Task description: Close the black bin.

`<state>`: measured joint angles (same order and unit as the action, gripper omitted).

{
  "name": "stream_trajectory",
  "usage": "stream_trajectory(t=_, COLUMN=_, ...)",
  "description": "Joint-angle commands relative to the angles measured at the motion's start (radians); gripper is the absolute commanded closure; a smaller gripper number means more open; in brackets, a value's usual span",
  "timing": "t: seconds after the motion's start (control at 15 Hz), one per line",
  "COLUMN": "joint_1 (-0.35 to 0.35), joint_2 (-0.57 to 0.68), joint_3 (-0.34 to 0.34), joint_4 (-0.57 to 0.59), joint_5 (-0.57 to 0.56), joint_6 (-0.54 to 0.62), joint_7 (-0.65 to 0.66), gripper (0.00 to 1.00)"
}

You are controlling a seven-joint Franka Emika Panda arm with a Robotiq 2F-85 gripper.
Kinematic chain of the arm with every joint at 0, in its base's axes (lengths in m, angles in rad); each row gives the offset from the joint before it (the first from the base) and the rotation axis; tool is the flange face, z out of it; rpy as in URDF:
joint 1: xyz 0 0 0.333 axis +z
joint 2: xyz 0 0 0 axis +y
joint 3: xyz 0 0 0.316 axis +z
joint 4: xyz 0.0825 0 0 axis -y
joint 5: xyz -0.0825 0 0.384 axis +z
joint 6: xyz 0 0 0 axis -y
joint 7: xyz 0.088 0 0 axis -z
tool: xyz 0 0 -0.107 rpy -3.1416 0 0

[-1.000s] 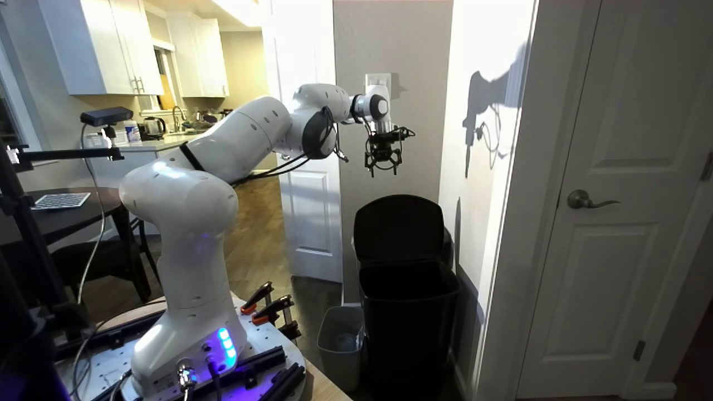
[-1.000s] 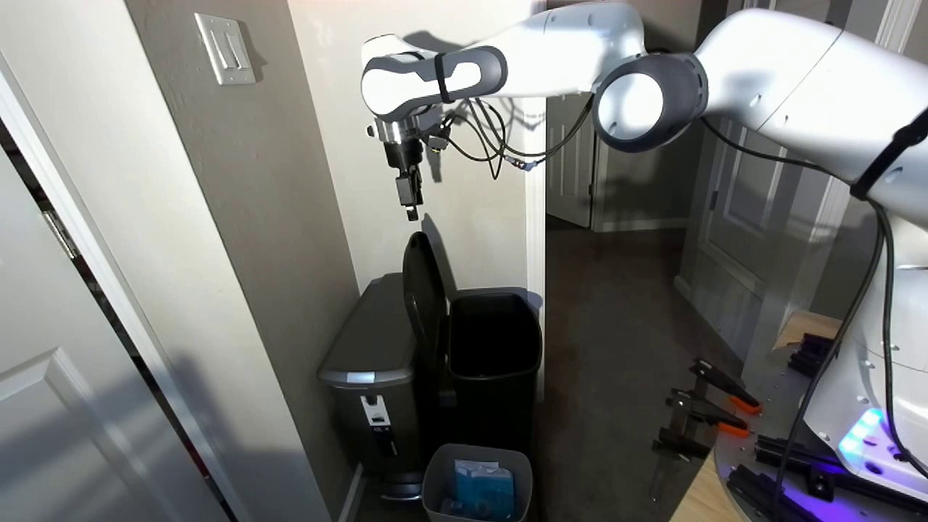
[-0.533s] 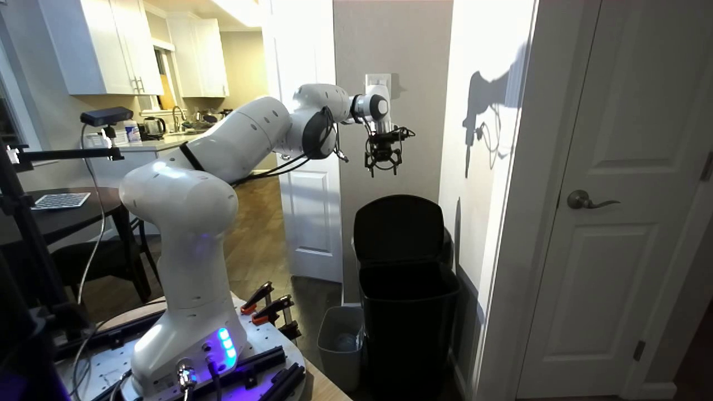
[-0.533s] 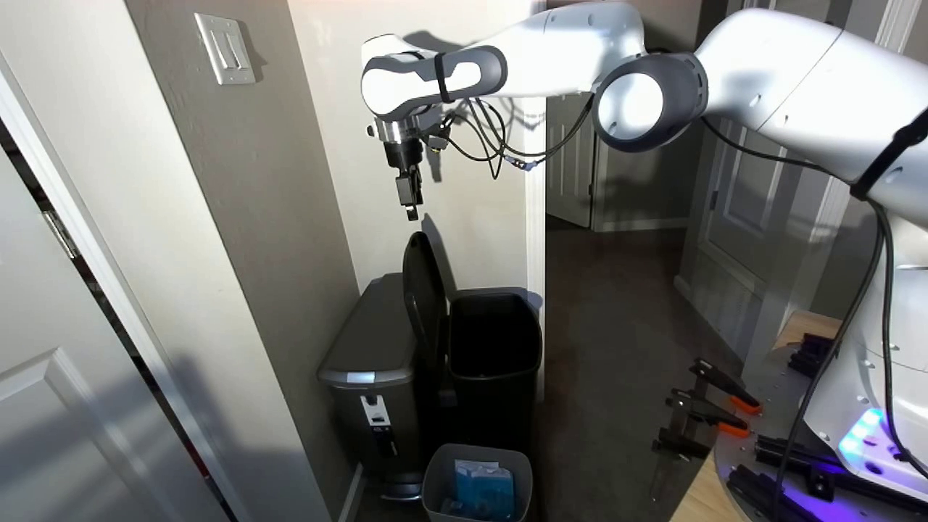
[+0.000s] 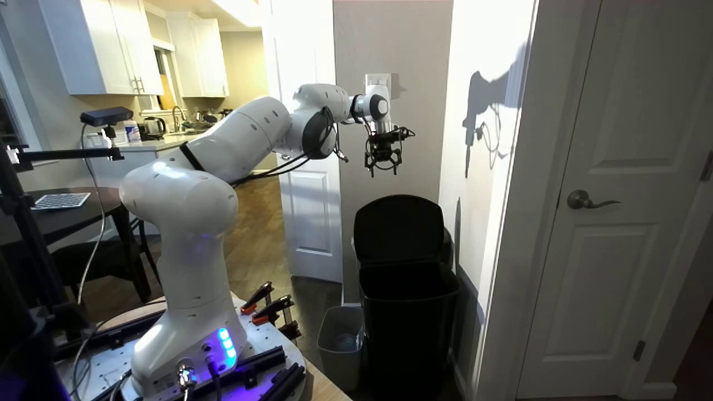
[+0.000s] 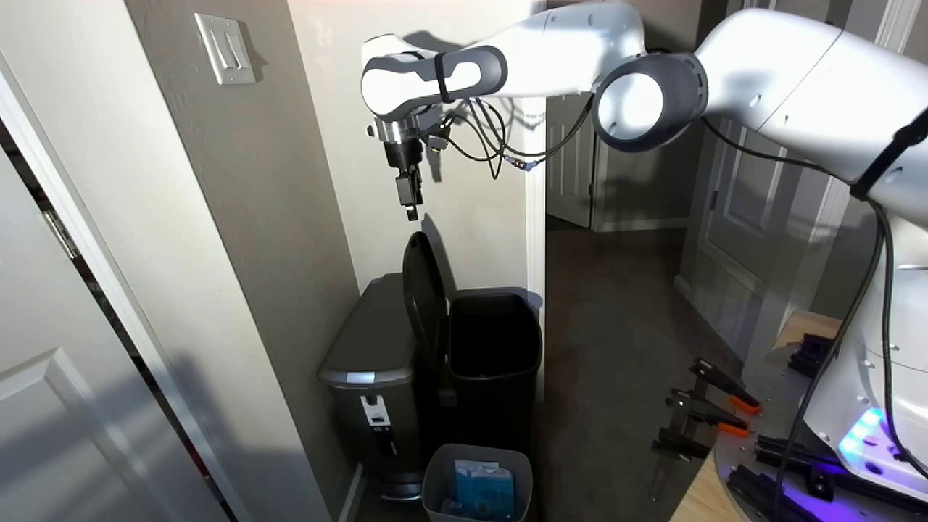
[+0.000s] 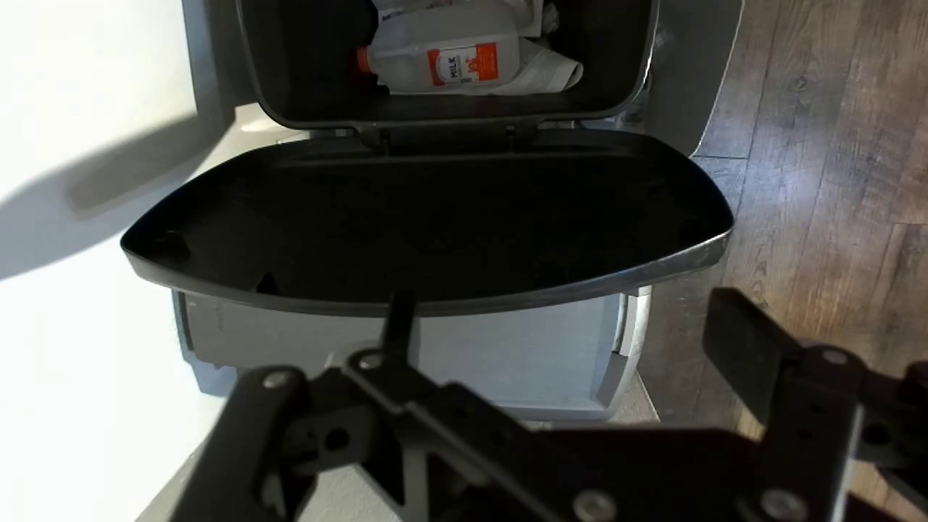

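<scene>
Hanging above the raised lid, our pincer points down, its fingers spread wide with only air between them. In both exterior views we see a gap between the fingertips and the lid's top edge; in the wrist view one finger overlaps that curved edge. The lid stands up from its hinge, leaning back from the mouth of the bin. The bin stands upright and uncovered, and inside its rim we find a milk jug and paper. Over the mouth, in an exterior view, we have free air up to the cables under the arm. Behind the lid sits a grey bin, its cover down; whether the two touch, we cannot tell. A small can stands close to one side of the bin, the wall near the other. Beyond, we see floor reaching to the clamps at the edge of the tabletop.
</scene>
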<state>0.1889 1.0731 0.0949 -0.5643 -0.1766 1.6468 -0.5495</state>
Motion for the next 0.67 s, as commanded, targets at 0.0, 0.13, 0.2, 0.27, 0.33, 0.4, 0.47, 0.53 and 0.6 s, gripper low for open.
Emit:
stream_trajectory(t=0.0, joint_1=0.0, joint_2=0.0, joint_3=0.0, joint_4=0.0, joint_5=0.0, joint_6=0.0, joint_7=0.0, gripper=0.0)
stream_trajectory(t=0.13, joint_1=-0.004, joint_2=0.007, joint_3=0.002, joint_4=0.003, joint_5=0.006, joint_6=0.009, joint_7=0.008, gripper=0.0)
stream_trajectory(t=0.2, joint_1=-0.006, joint_2=0.02, joint_3=0.003, joint_4=0.01, joint_5=0.009, joint_6=0.034, joint_7=0.018, gripper=0.0)
stream_trajectory(t=0.27, joint_1=-0.006, joint_2=0.036, joint_3=0.004, joint_4=0.018, joint_5=0.012, joint_6=0.07, joint_7=0.035, gripper=0.0)
stream_trajectory(t=0.33, joint_1=-0.008, joint_2=0.058, joint_3=0.005, joint_4=0.028, joint_5=0.022, joint_6=0.109, joint_7=0.071, gripper=0.0)
stream_trajectory(t=0.4, joint_1=-0.006, joint_2=0.074, joint_3=0.001, joint_4=0.031, joint_5=0.025, joint_6=0.145, joint_7=0.104, gripper=0.0)
stream_trajectory(t=0.47, joint_1=-0.008, joint_2=0.091, joint_3=0.003, joint_4=0.035, joint_5=0.034, joint_6=0.184, joint_7=0.142, gripper=0.0)
stream_trajectory(t=0.53, joint_1=-0.006, joint_2=0.103, joint_3=0.002, joint_4=0.036, joint_5=0.035, joint_6=0.216, joint_7=0.175, gripper=0.0)
stream_trajectory(t=0.6, joint_1=-0.003, joint_2=0.114, joint_3=-0.002, joint_4=0.036, joint_5=0.033, joint_6=0.244, joint_7=0.215, gripper=0.0)
